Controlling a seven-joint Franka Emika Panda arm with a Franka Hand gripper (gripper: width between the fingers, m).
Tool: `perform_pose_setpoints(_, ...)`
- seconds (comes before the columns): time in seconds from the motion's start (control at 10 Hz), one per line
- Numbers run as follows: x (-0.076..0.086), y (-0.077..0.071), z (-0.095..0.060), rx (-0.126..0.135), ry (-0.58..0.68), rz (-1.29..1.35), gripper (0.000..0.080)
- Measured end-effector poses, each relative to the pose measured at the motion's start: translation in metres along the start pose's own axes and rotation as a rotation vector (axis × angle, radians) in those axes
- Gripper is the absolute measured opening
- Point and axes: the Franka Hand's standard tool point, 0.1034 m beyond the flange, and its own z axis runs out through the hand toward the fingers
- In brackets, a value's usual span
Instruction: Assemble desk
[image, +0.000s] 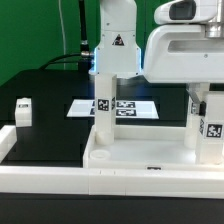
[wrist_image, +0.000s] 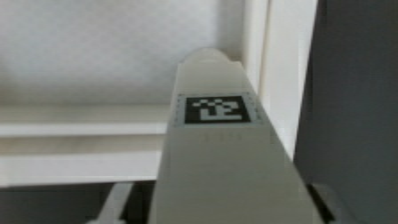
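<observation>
The white tabletop (image: 130, 152) lies at the front with its raised rims up. One white leg (image: 102, 104) stands upright at its far corner on the exterior view's left. My gripper (image: 205, 98) hangs over the tabletop's corner on the exterior view's right, shut on a second leg (image: 212, 128) that stands upright there. In the wrist view this leg (wrist_image: 217, 140) fills the middle, marker facing the camera, between my fingers (wrist_image: 118, 204), above the tabletop's inner corner (wrist_image: 107, 60). A third leg (image: 23, 110) lies loose on the exterior view's left. The fourth leg stands upright on the tabletop behind my gripper.
The marker board (image: 118, 107) lies flat behind the tabletop. The robot base (image: 115, 40) stands at the back centre. A long white border rail (image: 60, 185) runs along the front edge and up the exterior view's left side.
</observation>
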Motion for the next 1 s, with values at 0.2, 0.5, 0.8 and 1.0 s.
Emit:
perform_pose_setpoints(0.2,0.002,0.011,0.0,-0.013,0.002,0.177,0.0291)
perform_pose_setpoints(0.5,0.005,0.028,0.0,-0.036,0.009,0.398,0.0295)
perform_pose_setpoints(0.8,0.007,0.042,-0.001,-0.07,0.024,0.557,0.0298)
perform_pose_setpoints(1.0,0.008,0.046,0.0,-0.073,0.026,0.656,0.0354)
